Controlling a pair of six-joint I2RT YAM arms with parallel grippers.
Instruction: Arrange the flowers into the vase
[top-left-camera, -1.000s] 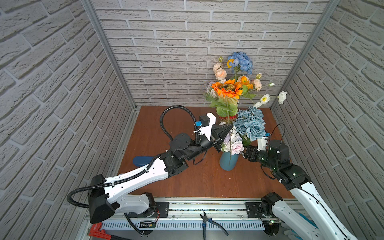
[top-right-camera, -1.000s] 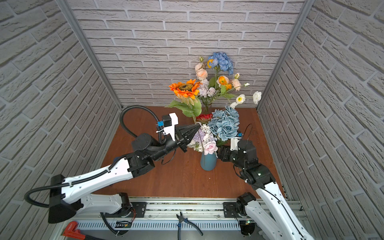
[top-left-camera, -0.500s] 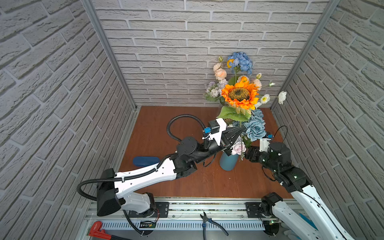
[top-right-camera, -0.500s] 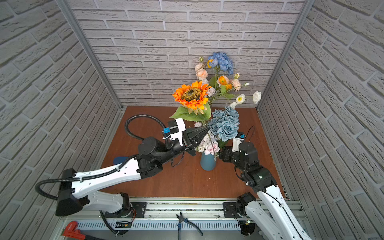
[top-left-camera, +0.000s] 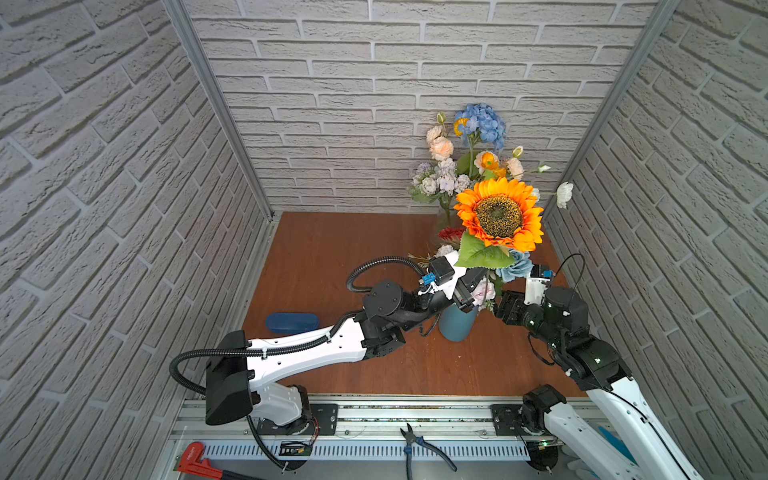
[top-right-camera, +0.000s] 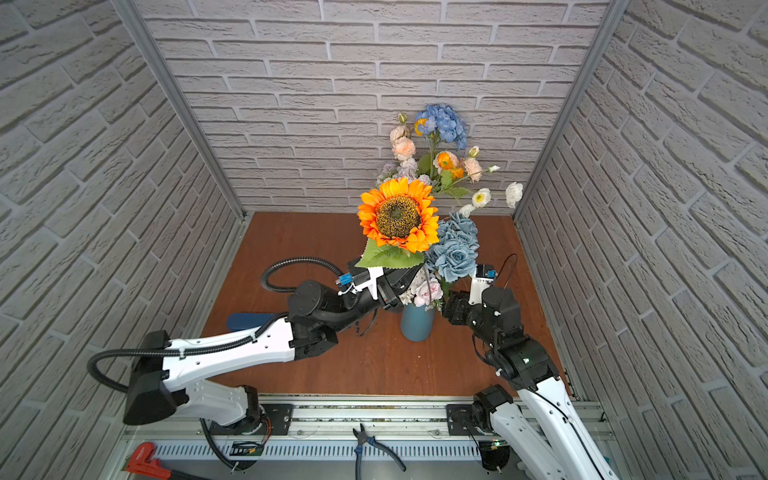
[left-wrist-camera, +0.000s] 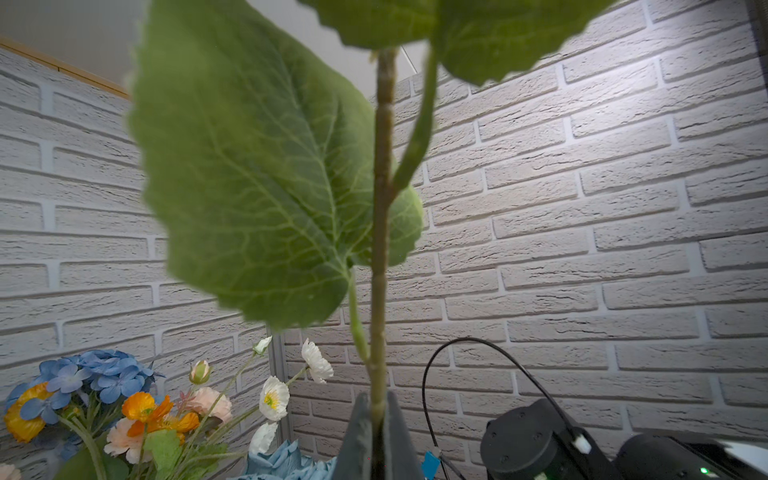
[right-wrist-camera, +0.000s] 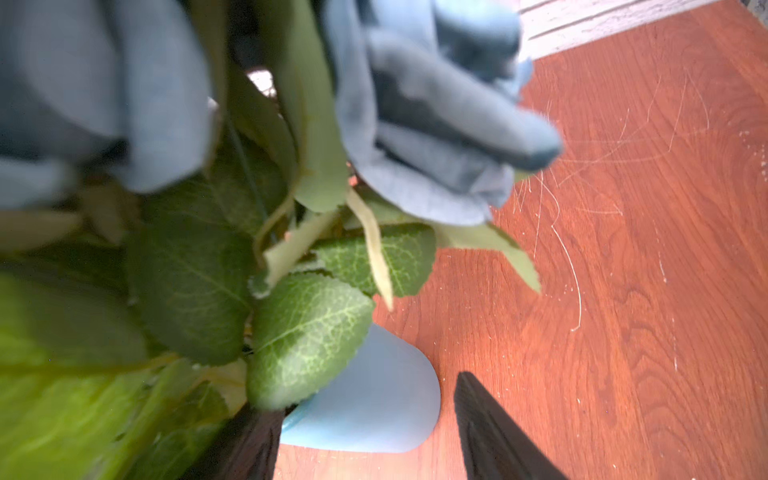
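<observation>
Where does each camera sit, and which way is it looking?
Top views: high at the front, looking down on table, vase, sunflower; both arms show.
Left wrist: on the left arm, looking up the sunflower stem; left tool shows.
Right wrist: beside the vase, facing blue roses; right tool shows.
Shared: left wrist and top views both show the back bouquet.

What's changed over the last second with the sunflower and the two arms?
The left hand, shut on the sunflower by its stem, carried it rightward to over the blue vase, its head turning up toward the camera. The right hand stayed open beside the vase; vase and back bouquet unmoved.
</observation>
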